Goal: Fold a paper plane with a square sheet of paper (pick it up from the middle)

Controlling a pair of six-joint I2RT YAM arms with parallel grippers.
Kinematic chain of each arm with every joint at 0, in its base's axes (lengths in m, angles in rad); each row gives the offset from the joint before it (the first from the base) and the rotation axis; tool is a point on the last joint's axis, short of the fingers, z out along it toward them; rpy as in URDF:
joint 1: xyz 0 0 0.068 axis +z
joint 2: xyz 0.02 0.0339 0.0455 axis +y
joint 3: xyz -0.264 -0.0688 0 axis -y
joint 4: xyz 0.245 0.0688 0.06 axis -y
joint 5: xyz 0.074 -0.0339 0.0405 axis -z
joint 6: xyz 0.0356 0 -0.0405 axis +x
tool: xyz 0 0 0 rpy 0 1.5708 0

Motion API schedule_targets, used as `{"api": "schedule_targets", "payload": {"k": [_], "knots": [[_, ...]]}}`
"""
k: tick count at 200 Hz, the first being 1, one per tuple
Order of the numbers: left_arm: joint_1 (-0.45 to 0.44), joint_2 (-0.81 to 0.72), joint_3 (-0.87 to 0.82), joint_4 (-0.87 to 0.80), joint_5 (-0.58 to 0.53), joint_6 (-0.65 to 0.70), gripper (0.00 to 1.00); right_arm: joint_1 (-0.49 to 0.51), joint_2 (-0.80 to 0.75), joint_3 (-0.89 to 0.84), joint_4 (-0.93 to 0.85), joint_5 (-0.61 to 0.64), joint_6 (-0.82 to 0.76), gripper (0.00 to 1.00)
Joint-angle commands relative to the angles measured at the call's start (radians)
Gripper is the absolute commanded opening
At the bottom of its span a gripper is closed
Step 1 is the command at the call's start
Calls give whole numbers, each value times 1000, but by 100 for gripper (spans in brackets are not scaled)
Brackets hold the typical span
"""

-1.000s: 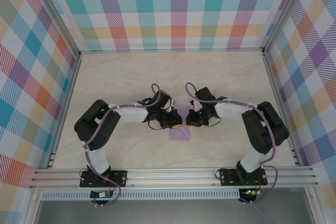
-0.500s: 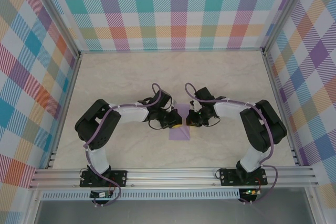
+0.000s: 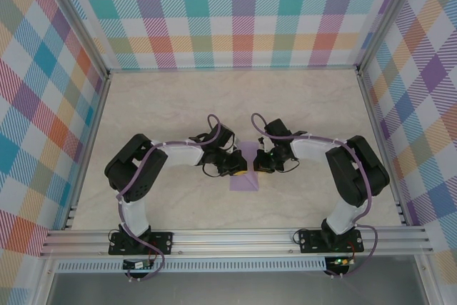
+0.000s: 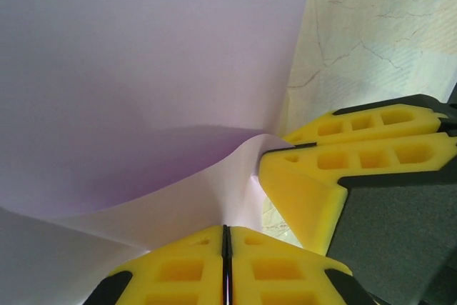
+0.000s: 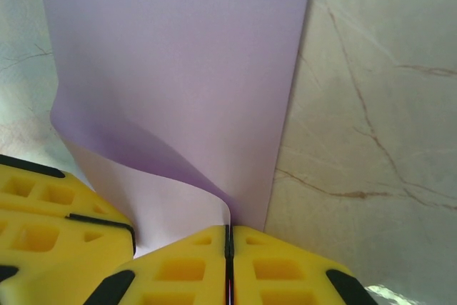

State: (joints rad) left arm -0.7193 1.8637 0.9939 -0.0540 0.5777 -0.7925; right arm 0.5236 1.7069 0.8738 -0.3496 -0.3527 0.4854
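1. The sheet of paper lies on the table, midway across and towards its near edge.
2. The left claw and right claw meet nose to nose, both clamped on its raised middle.
3. Neither arm is nearer.

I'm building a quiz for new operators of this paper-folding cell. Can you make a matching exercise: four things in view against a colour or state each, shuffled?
Things:
1. square sheet of paper
2. left gripper
3. table
4. back wall

Colour or state:
a. cream with thin marble veins
b. shut, pinching a lifted paper edge
c. pastel plaid checks
d. lavender, lying between the two arms

Pairs: 1-d, 2-b, 3-a, 4-c
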Motion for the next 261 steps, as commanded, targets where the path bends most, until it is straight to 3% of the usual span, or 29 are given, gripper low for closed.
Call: {"api": "schedule_targets", "payload": {"k": [1, 220, 261], "knots": [[-17, 19, 22, -37, -14, 20, 9, 1, 12, 25, -26, 6, -21, 9], [-18, 32, 5, -78, -48, 28, 9, 1, 40, 39, -35, 4, -30, 12], [-20, 29, -4, -100, -76, 21, 9, 2, 25, 49, -48, 0, -21, 20]]}}
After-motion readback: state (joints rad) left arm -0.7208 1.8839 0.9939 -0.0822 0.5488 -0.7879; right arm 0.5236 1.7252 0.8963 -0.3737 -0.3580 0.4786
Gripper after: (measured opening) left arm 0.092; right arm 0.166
